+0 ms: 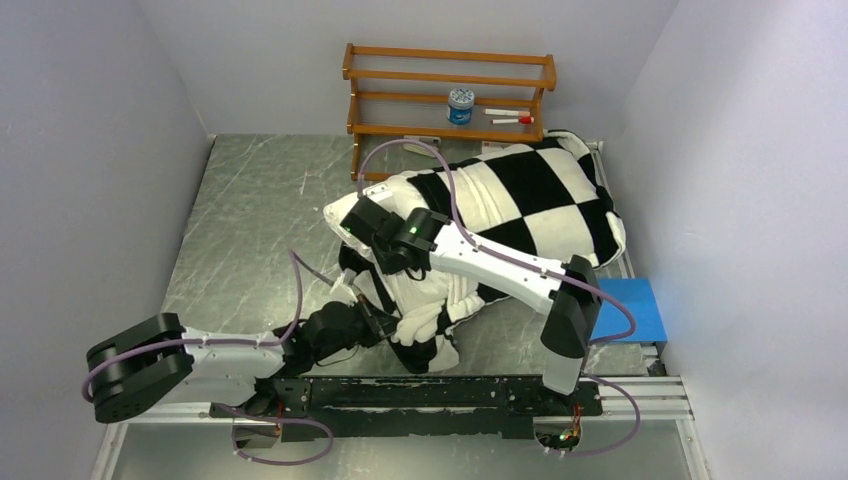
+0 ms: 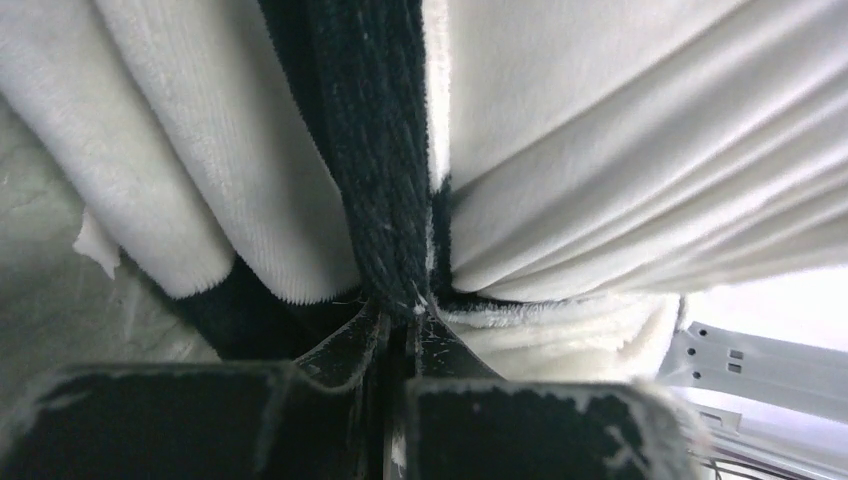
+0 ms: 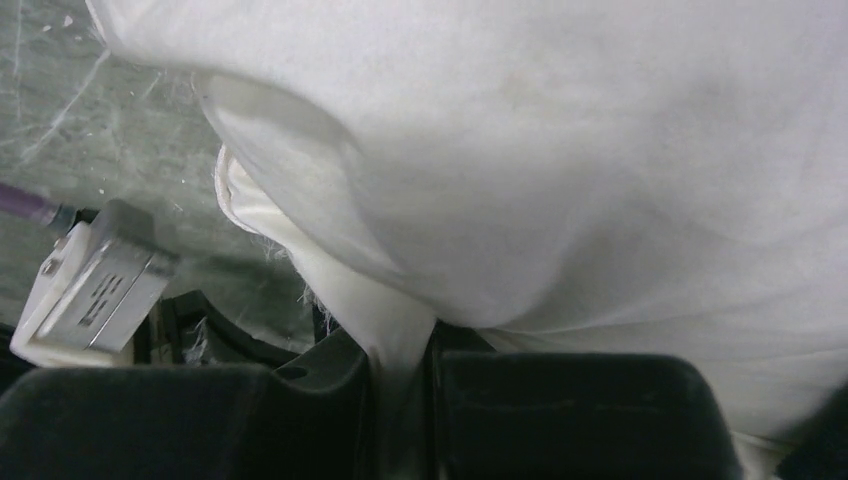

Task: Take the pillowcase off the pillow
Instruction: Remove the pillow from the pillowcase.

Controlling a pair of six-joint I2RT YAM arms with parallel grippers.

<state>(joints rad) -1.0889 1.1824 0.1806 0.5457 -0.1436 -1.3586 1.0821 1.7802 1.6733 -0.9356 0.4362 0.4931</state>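
The pillowcase point(image 1: 530, 190) covers most of the pillow point(image 1: 343, 214) and lies across the right half of the tabletop point(image 1: 250, 220), its far end close to the far right corner and its near end bunched into black and white folds close to the front edge. A bare white corner of the pillow pokes out of the cover on the side facing the left edge, about midway between front and far edges.

The left arm point(image 1: 230, 355) reaches in low along the front edge. The left jaws are pressed together on a black fold of the pillowcase point(image 2: 380, 150) in that bunched end. The right arm point(image 1: 500, 265) stretches over the cover, and the right jaws pinch a fold of the pillow's point(image 3: 600, 150) plain white cloth at the exposed corner.

A wooden rack point(image 1: 450, 90) stands at the far edge, holding a small jar point(image 1: 460, 105). A blue pad point(image 1: 628, 310) lies at the right edge
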